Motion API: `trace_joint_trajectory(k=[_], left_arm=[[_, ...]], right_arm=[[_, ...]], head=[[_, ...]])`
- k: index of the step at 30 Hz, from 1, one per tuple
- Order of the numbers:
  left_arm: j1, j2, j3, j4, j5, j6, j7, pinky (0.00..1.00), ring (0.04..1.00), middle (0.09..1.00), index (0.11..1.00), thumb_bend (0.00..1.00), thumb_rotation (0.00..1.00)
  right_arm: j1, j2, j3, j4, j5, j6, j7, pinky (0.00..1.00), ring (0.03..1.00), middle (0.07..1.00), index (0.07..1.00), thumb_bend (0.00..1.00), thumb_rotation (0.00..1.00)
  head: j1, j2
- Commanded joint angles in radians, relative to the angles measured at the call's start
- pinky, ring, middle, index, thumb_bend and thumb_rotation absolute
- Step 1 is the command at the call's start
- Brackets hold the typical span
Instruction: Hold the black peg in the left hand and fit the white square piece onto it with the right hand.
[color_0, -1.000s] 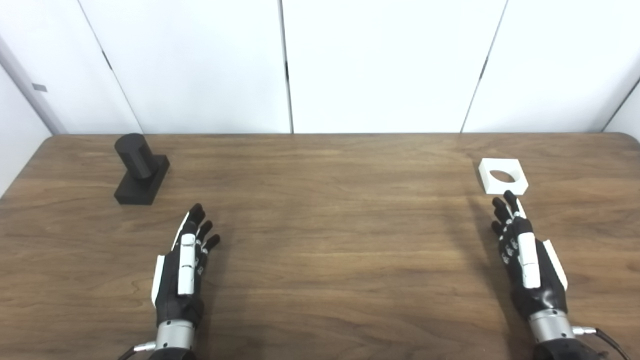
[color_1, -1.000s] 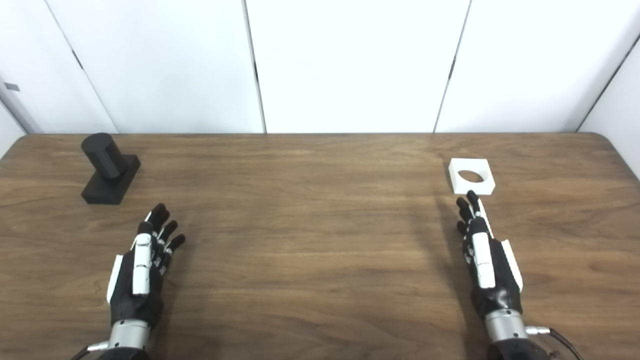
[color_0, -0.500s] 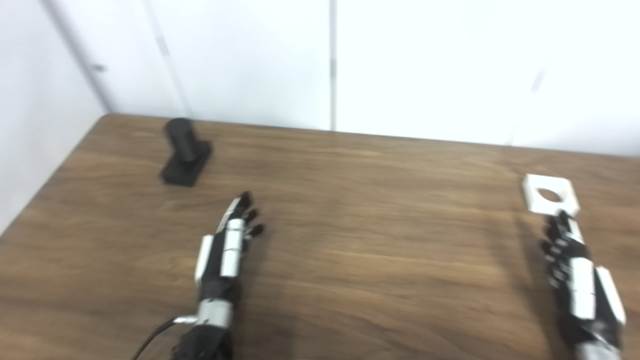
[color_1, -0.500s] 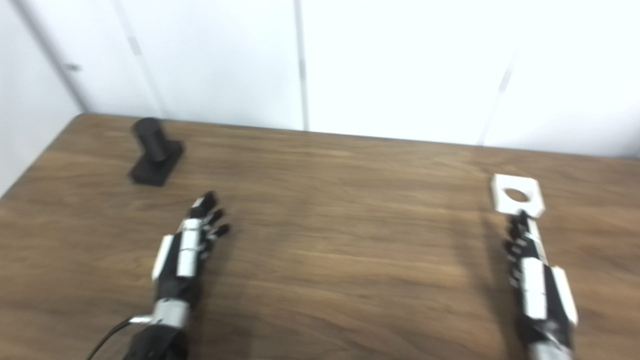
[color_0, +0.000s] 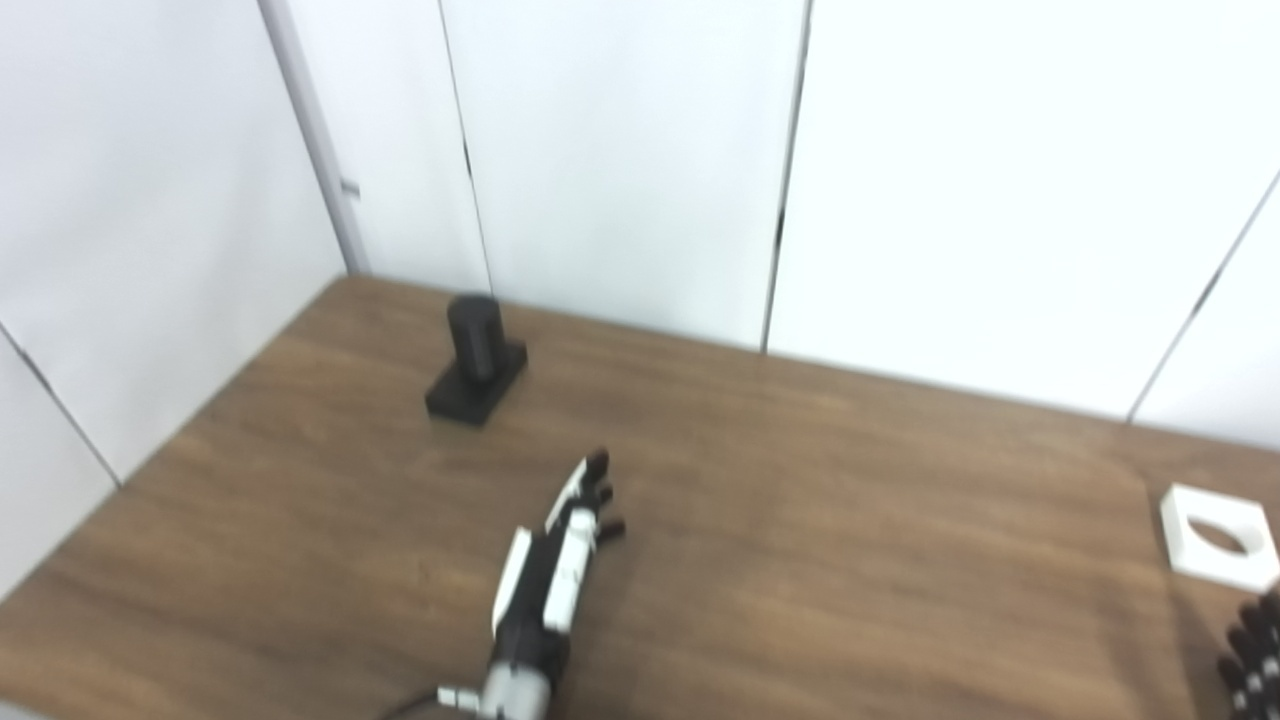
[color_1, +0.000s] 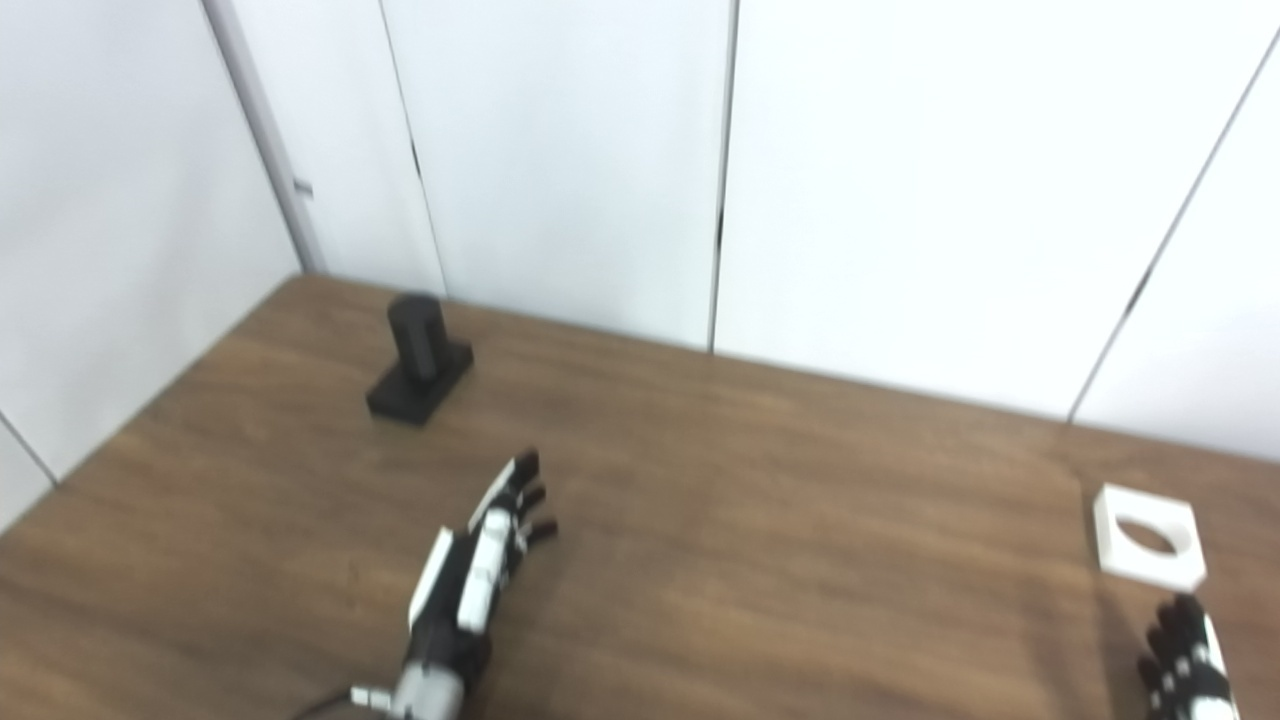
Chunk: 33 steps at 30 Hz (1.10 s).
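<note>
The peg (color_0: 476, 350) is standing upright near the table's (color_0: 850, 520) far left corner. The left hand (color_0: 555, 575) is hovering empty above the table, fingers spread. The white piece (color_1: 1147, 537) is sitting by the right edge, just beyond the right hand (color_1: 1185, 665), fingers extended, holding nothing.

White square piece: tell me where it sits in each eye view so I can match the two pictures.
Left eye view: white square piece lies at the far right edge, low in the picture.
Right eye view: it lies near the right edge, a little further in.
Shared landmark: the right hand just below it in both.
</note>
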Motion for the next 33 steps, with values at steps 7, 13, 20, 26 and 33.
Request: trace_joint_trajectory(k=[7, 13, 20, 26, 33], left_arm=[[0.022, -0.019, -0.027, 0.063, 0.014, -0.028, -0.007, 0.84, 0.972, 0.991, 0.953, 0.5, 0.99], [0.027, -0.013, -0.032, 0.039, 0.028, -0.002, -0.006, 0.85, 0.97, 0.988, 0.948, 0.52, 0.94], [0.063, -0.029, -0.018, -0.035, 0.141, 0.023, 0.064, 0.85, 0.918, 0.927, 0.902, 0.48, 0.42], [0.057, 0.019, -0.008, -0.167, 0.507, 0.121, 0.166, 0.92, 0.922, 0.907, 0.872, 0.66, 0.17], [-0.056, 0.12, 0.065, -0.214, 0.768, 0.234, 0.166, 0.78, 0.884, 0.904, 0.858, 0.89, 0.26]], right_arm=[[0.02, 0.015, 0.0, 0.056, -0.062, -0.038, -0.043, 0.99, 0.938, 0.895, 0.999, 0.61, 1.0], [0.024, 0.01, -0.001, 0.032, -0.065, -0.016, -0.043, 1.0, 0.937, 0.901, 0.996, 0.64, 1.0], [0.044, 0.026, -0.001, -0.014, -0.084, 0.011, -0.06, 0.96, 0.927, 0.898, 0.985, 0.67, 1.0], [0.049, 0.019, 0.003, -0.005, -0.031, -0.006, -0.028, 1.0, 0.997, 0.957, 1.0, 0.67, 1.0], [0.042, 0.026, -0.001, 0.022, 0.012, -0.009, -0.022, 1.0, 1.0, 0.98, 1.0, 0.69, 1.0]], head=[[0.008, -0.012], [-0.001, 0.031], [-0.023, 0.037], [-0.042, 0.03], [-0.048, 0.02]])
